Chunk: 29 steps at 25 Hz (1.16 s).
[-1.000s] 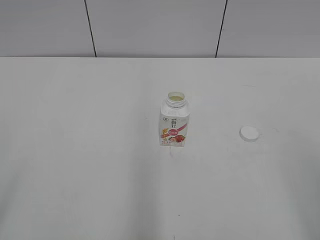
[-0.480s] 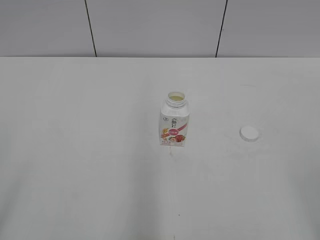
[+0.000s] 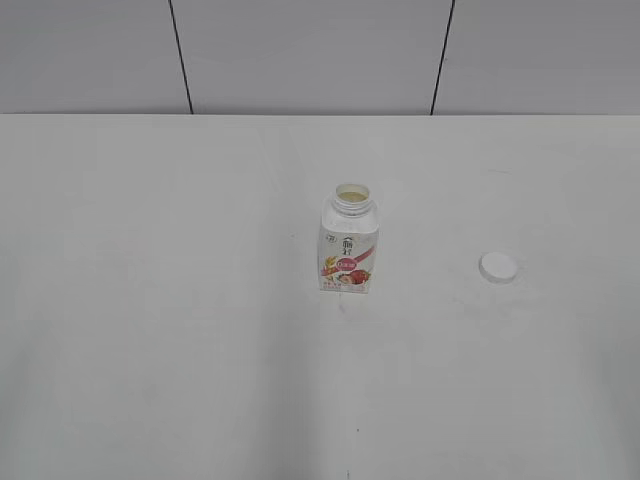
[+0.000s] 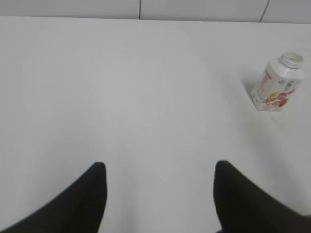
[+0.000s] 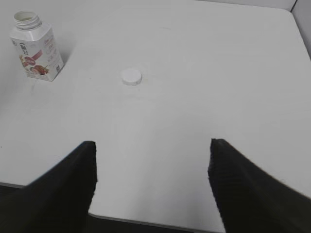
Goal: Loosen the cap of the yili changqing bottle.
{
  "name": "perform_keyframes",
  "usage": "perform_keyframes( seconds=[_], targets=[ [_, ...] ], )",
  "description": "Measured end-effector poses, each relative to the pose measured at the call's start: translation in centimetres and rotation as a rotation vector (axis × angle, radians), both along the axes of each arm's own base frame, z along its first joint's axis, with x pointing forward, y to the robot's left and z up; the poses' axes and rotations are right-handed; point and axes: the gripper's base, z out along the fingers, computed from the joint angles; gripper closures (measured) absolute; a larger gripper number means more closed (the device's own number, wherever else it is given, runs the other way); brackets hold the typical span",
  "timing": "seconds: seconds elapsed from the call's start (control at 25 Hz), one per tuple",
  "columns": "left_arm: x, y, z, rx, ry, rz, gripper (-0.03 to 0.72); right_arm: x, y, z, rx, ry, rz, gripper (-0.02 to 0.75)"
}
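Note:
The yili changqing bottle [image 3: 350, 246] stands upright in the middle of the white table, its neck open with no cap on it. It also shows in the left wrist view [image 4: 277, 83] and in the right wrist view [image 5: 36, 48]. The white cap [image 3: 498, 267] lies flat on the table to the bottle's right, apart from it, and shows in the right wrist view [image 5: 131, 76]. My left gripper [image 4: 159, 167] is open and empty, well short of the bottle. My right gripper [image 5: 151, 145] is open and empty over the table's near edge. Neither gripper shows in the exterior view.
The white table [image 3: 150, 300] ends at a grey panelled wall [image 3: 300, 50] at the back. Its near edge [image 5: 146, 221] and right edge [image 5: 297, 34] show in the right wrist view.

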Motion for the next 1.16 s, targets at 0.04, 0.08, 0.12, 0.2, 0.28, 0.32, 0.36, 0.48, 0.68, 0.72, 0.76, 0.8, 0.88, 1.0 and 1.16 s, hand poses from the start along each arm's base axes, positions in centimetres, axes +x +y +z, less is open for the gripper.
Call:
perform_keyframes(
  seconds=[0.04, 0.08, 0.12, 0.2, 0.28, 0.32, 0.36, 0.48, 0.68, 0.72, 0.76, 0.8, 0.88, 1.0, 1.16],
  targets=[
    [0.0, -0.02, 0.0, 0.0, 0.0, 0.021, 0.252, 0.01, -0.05, 0.0, -0.005, -0.001, -0.004, 0.173],
    [0.0, -0.03, 0.0, 0.0, 0.0, 0.035, 0.252, 0.02, -0.08, 0.0, -0.008, -0.001, -0.006, 0.173],
    [0.0, -0.03, 0.0, 0.0, 0.0, 0.041, 0.252, 0.02, -0.09, 0.0, -0.009, -0.002, -0.007, 0.173],
    [0.0, -0.03, 0.0, 0.001, 0.0, 0.043, 0.252, 0.02, -0.12, 0.0, -0.012, -0.002, -0.008, 0.173],
    [0.0, -0.03, 0.0, 0.002, 0.0, 0.043, 0.252, 0.02, -0.14, 0.0, -0.014, -0.002, -0.012, 0.173],
    [0.0, -0.03, 0.0, 0.002, 0.0, 0.044, 0.252, 0.02, -0.13, 0.0, -0.014, -0.002, -0.017, 0.173],
    [0.0, -0.03, 0.0, 0.002, 0.0, 0.044, 0.252, 0.02, -0.12, 0.0, -0.013, -0.002, -0.023, 0.173],
    [0.0, -0.04, 0.0, 0.002, 0.0, 0.045, 0.252, 0.02, -0.05, 0.0, -0.01, -0.001, -0.057, 0.173],
    [0.01, -0.04, 0.01, 0.002, -0.001, 0.045, 0.252, 0.02, 0.04, 0.0, -0.003, 0.0, -0.085, 0.173],
    [0.01, -0.04, 0.01, 0.002, -0.001, 0.045, 0.252, 0.02, 0.04, 0.0, -0.003, 0.0, -0.085, 0.173],
    [0.01, -0.04, 0.01, 0.002, -0.001, 0.045, 0.252, 0.02, 0.04, 0.0, -0.003, 0.0, -0.085, 0.173],
    [0.01, -0.04, 0.01, 0.002, -0.001, 0.045, 0.252, 0.02, 0.04, 0.0, -0.003, 0.0, -0.085, 0.173],
    [0.01, -0.04, 0.01, 0.002, -0.001, 0.045, 0.252, 0.01, 0.05, -0.01, -0.001, 0.001, -0.084, 0.173],
    [0.01, -0.04, 0.01, 0.002, -0.001, 0.046, 0.252, 0.01, 0.06, -0.01, 0.0, 0.001, -0.083, 0.173],
    [0.01, -0.04, 0.01, 0.002, -0.001, 0.046, 0.252, 0.01, 0.06, -0.01, 0.0, 0.001, -0.083, 0.173]
  ],
)
